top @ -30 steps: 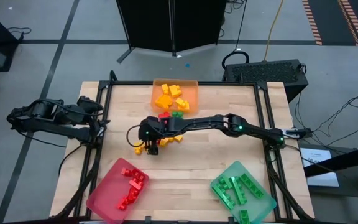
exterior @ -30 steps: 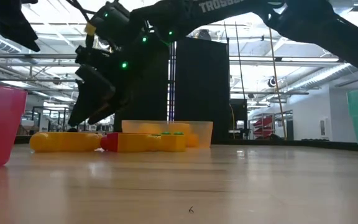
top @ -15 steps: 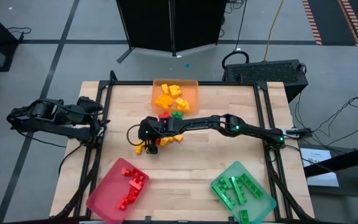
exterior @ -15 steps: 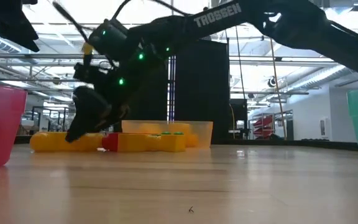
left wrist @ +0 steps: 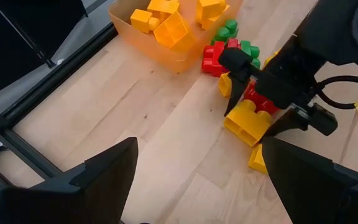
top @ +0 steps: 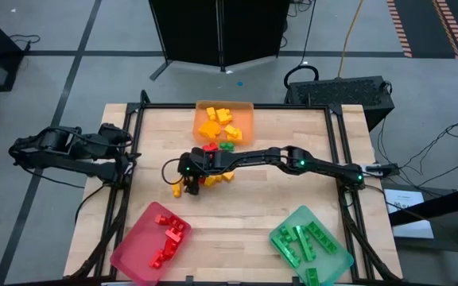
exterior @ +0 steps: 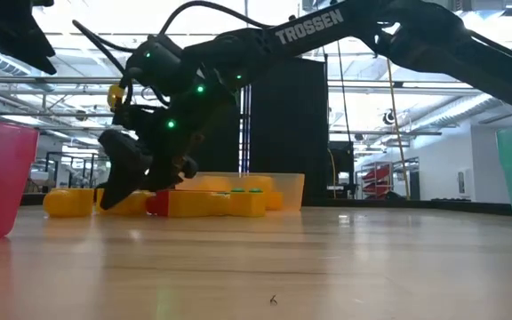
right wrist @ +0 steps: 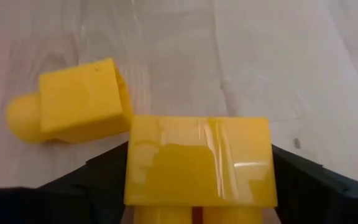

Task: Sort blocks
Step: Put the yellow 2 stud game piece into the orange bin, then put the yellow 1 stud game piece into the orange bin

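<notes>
A small pile of yellow, red and green blocks [top: 213,171] lies on the table's middle. My right gripper [top: 188,181] reaches into the pile's left end and is shut on a yellow block [right wrist: 197,162]. In the left wrist view this yellow block [left wrist: 247,121] sits between the two dark fingers. Another yellow block [right wrist: 73,109] lies just beyond it on the wood. Red blocks [left wrist: 215,57] and green blocks [left wrist: 229,30] lie at the pile's far side. My left gripper [left wrist: 197,186] hangs open above the table's left edge, holding nothing. My right gripper pinches the yellow block between its two fingers, one on each of two opposite sides [right wrist: 135,174]. The fingers [left wrist: 232,102] slant down at it from the table's right side. The block's underside looks to rest on the table, beside the other pile blocks.
An orange tray [top: 199,131] with yellow and orange blocks stands at the far middle. At the near left stands a red tray [top: 130,254] with red blocks, at the near right a green tray [top: 281,230] with green blocks. Bare wood lies between the near trays.
My right gripper has sunk toward the table at the pile's left end and rolled a little. Its fingers now stand low around the yellow block.
</notes>
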You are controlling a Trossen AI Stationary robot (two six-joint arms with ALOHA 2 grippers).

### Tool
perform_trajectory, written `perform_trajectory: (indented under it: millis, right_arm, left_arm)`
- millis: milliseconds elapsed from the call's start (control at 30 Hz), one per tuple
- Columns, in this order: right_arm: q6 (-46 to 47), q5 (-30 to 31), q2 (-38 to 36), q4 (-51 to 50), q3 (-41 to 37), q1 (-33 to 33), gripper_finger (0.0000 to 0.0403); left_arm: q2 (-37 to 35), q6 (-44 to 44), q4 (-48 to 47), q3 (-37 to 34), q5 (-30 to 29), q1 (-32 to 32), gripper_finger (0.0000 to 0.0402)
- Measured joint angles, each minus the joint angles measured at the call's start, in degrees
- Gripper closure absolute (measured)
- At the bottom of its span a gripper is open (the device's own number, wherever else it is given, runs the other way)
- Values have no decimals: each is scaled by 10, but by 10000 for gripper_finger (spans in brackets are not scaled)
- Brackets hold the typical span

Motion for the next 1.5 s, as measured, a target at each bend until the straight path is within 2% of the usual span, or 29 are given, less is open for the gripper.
perform_trajectory:
  millis: [100,267,367,500,567,667,767,900,1133,1200,1367,1500]
  right_arm:
    - [45,-1,-2,-2,0,0,125]
    - [106,-4,-9,-14,8,1,125]
    - [108,-3,-11,-28,39,1,125]
    - [108,3,-49,-21,35,-5,125]
    - [103,26,-72,-28,35,-14,125]
    - [102,94,-102,-50,35,-36,125]
    - [143,143,-118,-75,36,-63,125]
    - [176,178,-119,-99,35,-98,125]
    - [274,196,-114,-184,35,-151,125]
    - [301,186,-114,-200,35,-165,111]
    - [337,137,-114,-217,35,-188,40]
    - [360,128,-115,-220,35,-194,18]
  left_arm:
    - [0,0,0,0,0,0,56]
    - [0,0,0,0,0,0,56]
    - [0,2,0,0,0,0,56]
    - [0,2,0,0,0,0,56]
    - [0,2,0,0,0,0,56]
    - [0,2,0,0,-2,0,56]
    - [0,2,0,0,-6,0,56]
    - [0,2,0,0,-13,0,56]
    - [0,1,0,0,-15,0,56]
    - [0,1,0,0,-15,0,56]
    - [0,1,0,0,-15,0,56]
    - [0,1,0,0,-15,0,56]
